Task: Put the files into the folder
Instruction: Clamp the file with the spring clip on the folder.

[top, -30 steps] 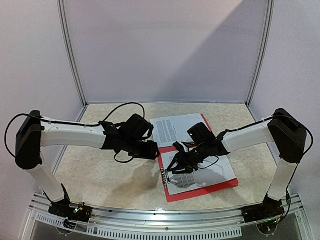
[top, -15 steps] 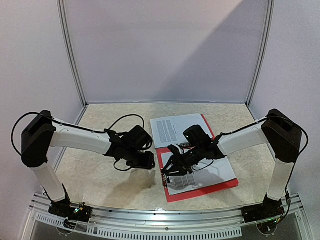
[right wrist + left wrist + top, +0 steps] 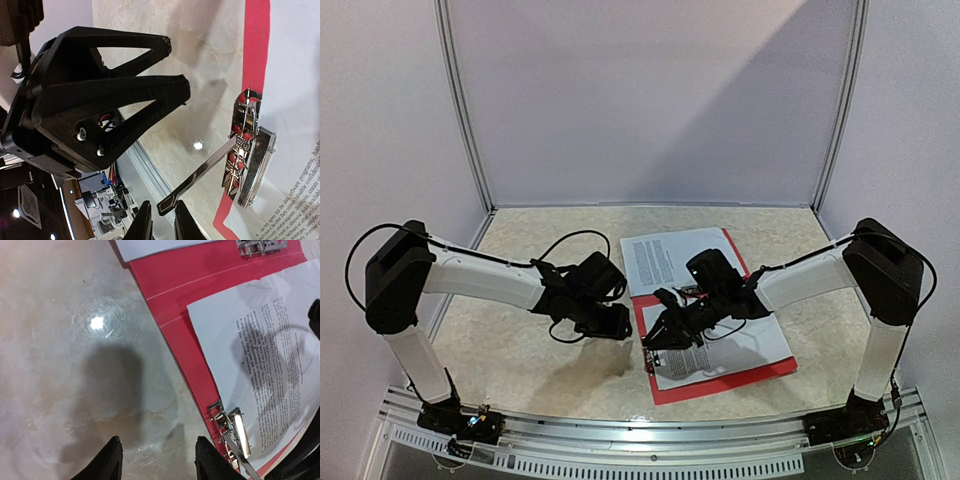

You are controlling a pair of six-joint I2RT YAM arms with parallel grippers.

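From the top camera you see the red folder [image 3: 740,377] lying open on the table [image 3: 520,370], with one printed sheet [image 3: 665,258] on its far half and a second sheet [image 3: 740,345] on its near half. The left gripper [image 3: 612,324] hangs just beside the folder's left edge, and the right gripper [image 3: 653,345] is low over the near-left corner. In the left wrist view your left fingers [image 3: 111,462] stand about half open over bare table and hold nothing. In the right wrist view the right fingers [image 3: 144,225] are nearly together, with the tip of the raised lever [image 3: 200,172] of the metal clip [image 3: 250,160] between them; whether they really pinch it, you cannot tell. I judge the step in hand is working this clip to fasten the sheet. The next move calls for a sure hold on the thin lever. Then swing it about its hinge, without dragging the paper.
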